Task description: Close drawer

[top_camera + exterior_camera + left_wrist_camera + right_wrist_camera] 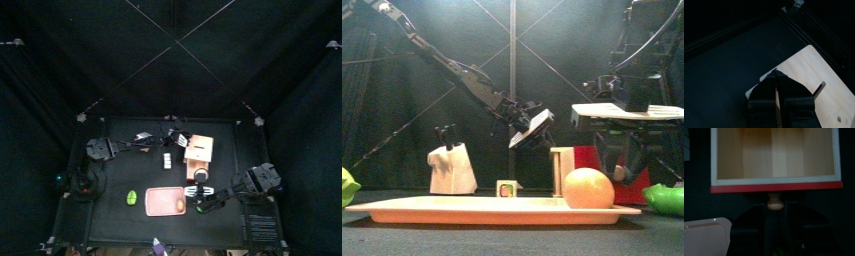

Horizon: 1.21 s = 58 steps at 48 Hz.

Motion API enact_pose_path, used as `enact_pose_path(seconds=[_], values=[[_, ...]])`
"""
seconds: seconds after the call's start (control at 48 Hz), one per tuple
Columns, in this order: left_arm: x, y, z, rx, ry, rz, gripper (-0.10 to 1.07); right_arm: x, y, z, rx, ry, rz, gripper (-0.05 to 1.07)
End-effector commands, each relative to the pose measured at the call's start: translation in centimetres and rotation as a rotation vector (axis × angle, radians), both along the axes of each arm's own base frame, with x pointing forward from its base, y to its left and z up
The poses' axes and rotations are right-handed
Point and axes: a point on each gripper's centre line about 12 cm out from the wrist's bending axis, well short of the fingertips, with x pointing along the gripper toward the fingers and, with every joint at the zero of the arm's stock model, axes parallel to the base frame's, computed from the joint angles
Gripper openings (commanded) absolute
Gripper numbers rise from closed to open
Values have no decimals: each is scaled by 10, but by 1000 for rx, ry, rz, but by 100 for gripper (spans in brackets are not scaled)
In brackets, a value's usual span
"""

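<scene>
The drawer point(777, 153) is pulled open, showing its bare wooden inside, white rim and red front point(777, 188). Its pale knob point(774, 203) sits right at my right gripper point(774, 210), whose jaws stand open on either side of it. From above, the tan wooden box point(201, 148) lies mid-table, with the right gripper point(202, 178) at its near end. My left gripper point(777, 75) is shut, its tip over the edge of the box's tan top point(821, 75). In the top view the left gripper point(178, 138) is at the box's far left side.
A flat pink tray point(167, 202) lies near the table's front, left of the right gripper, holding an orange egg-shaped thing point(588, 188). A green object point(131, 197) lies beside the tray. A white object point(452, 170) and a small cube point(508, 188) stand left of the box.
</scene>
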Motion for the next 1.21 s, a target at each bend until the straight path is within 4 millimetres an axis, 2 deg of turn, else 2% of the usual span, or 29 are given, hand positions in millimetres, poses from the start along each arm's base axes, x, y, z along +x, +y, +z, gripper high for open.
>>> enact_pose_path(seconds=[0.0,0.688,1.188], values=[[-1,-2,3,-1,-3,-6,29,8,-3,19,-9,-63,3,34],[-4,-3,-1,-5,8,-4,29,9,-48,25,-85,-66,-68,34],[-5,-4,-3,-10,13,-3,29,11,-69,24,-111,-62,-100,34]])
